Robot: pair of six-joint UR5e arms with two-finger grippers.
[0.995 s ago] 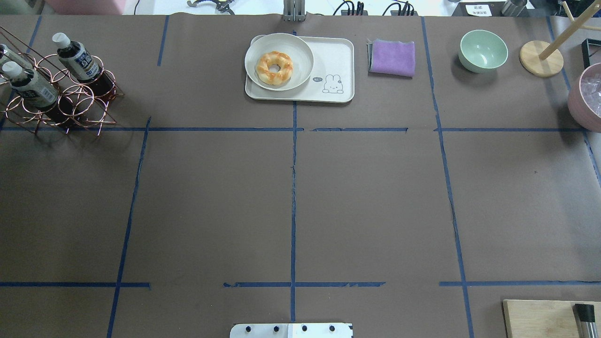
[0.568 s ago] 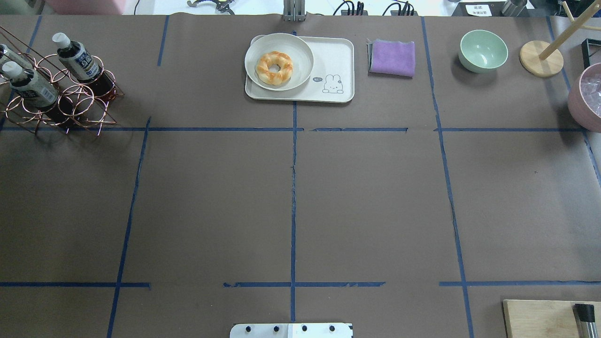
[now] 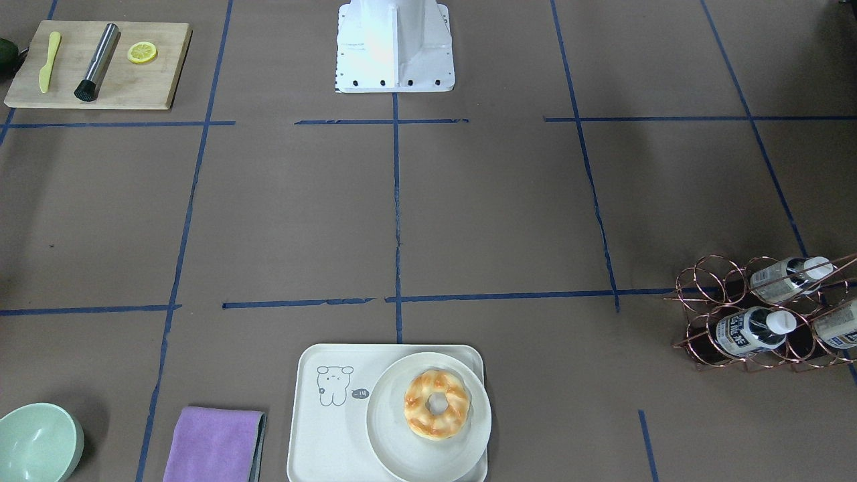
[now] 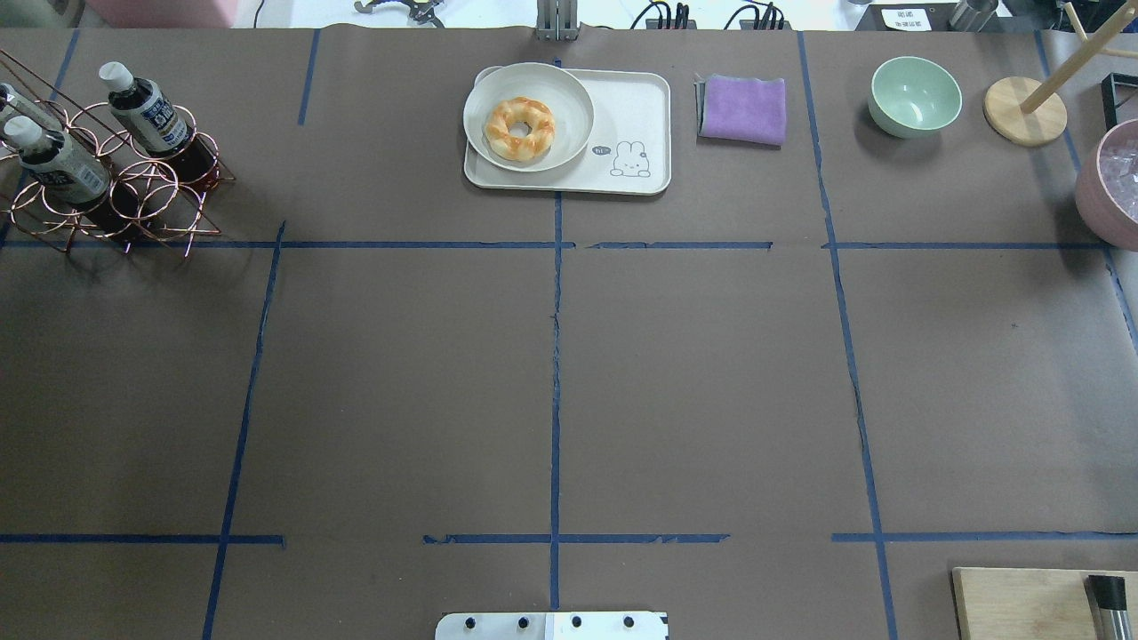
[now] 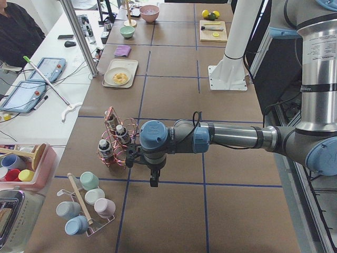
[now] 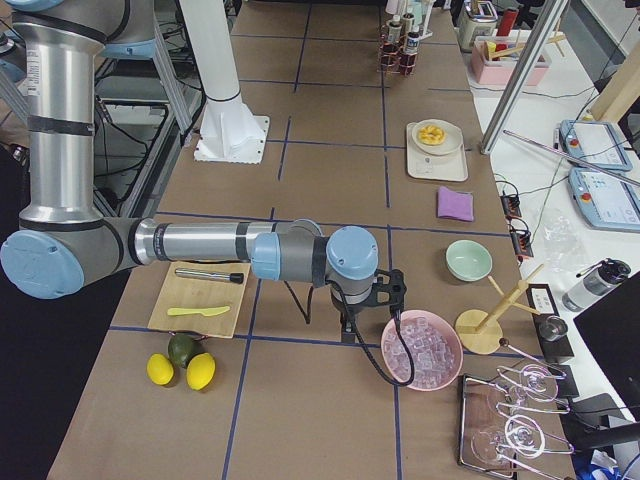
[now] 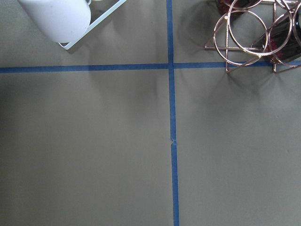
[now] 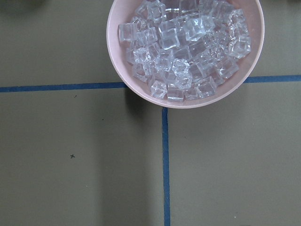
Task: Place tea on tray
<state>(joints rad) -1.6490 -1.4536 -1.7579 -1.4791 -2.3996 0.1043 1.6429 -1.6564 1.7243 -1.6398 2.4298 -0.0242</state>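
Note:
The tea [image 4: 147, 111] [image 3: 750, 331], a white-capped bottle with a dark-banded label, lies tilted in a copper wire rack [image 4: 169, 191] [image 5: 111, 143] at the table's far left, beside two similar bottles. The cream tray [image 4: 640, 98] [image 3: 321, 428] with a line-drawn animal sits at the far centre. My left gripper [image 5: 153, 182] hangs high beside the rack, on the side away from the tray. My right gripper [image 6: 350, 330] hangs by a pink ice bowl [image 6: 420, 350]. Neither wrist view shows fingers, so I cannot tell either gripper's state.
A round plate [image 4: 569, 142] with a doughnut [image 4: 519, 129] fills the tray's left half. A purple cloth [image 4: 742, 108] and a green bowl [image 4: 916, 96] lie to its right. A wooden board [image 3: 100, 67] holds tools. Pastel cups [image 5: 89, 203] stand beyond the rack.

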